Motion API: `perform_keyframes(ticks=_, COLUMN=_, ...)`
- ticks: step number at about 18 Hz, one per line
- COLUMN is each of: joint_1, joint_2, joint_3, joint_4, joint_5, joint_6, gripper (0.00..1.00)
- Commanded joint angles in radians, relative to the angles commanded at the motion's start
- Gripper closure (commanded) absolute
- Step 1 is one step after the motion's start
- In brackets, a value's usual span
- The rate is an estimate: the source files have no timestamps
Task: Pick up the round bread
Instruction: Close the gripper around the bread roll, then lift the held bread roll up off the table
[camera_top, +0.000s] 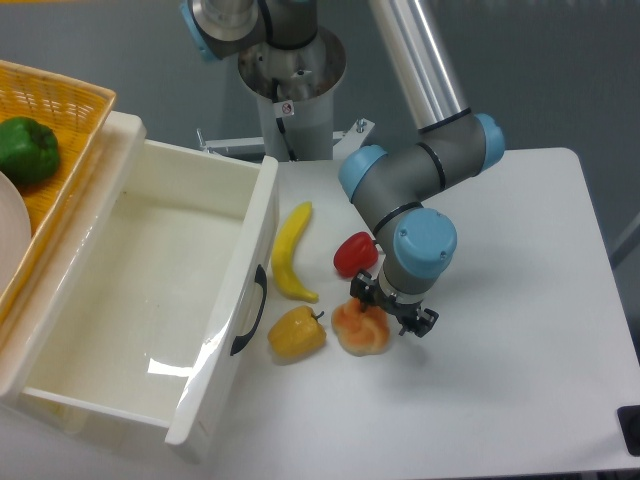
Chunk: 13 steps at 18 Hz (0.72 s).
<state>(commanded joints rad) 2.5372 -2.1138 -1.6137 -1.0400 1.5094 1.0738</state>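
1. The round bread (360, 328) is found on the white bench (510, 330), just right of the yellow pepper (295, 334) and just below the red pepper (354, 254). All places here are given relative to the bread.

2. The tool (393, 306) is seen at the bread's upper right edge, overlapping it from above. The bread's top right is partly hidden by the wrist.

3. The tool is spread; the dark fingers stick out at either side of the wrist housing, well apart. No contact with the bread can be confirmed.

4. The key relation: the bread's centre lies slightly down and to the left of the tool, so a small correction that way is probably needed before a descent is made.

5. The bread is roughly round, so no long axis matters much for the grip.

6. The banana (288, 252) lies up and to the left of the bread, and the open white drawer (150, 290) farther left.

7. The red pepper is close, so it could get bumped.
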Motion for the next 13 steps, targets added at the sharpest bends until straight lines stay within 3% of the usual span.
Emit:
perform_keyframes(ticks=9, joint_1=0.006, joint_2=0.000, joint_3=0.006, joint_4=-0.003, joint_5=-0.002, joint_6=0.000, gripper=1.00)
perform_keyframes(ticks=13, joint_1=0.009, joint_2=-0.002, joint_3=0.055, joint_4=-0.011, joint_5=0.003, joint_6=0.002, gripper=1.00)
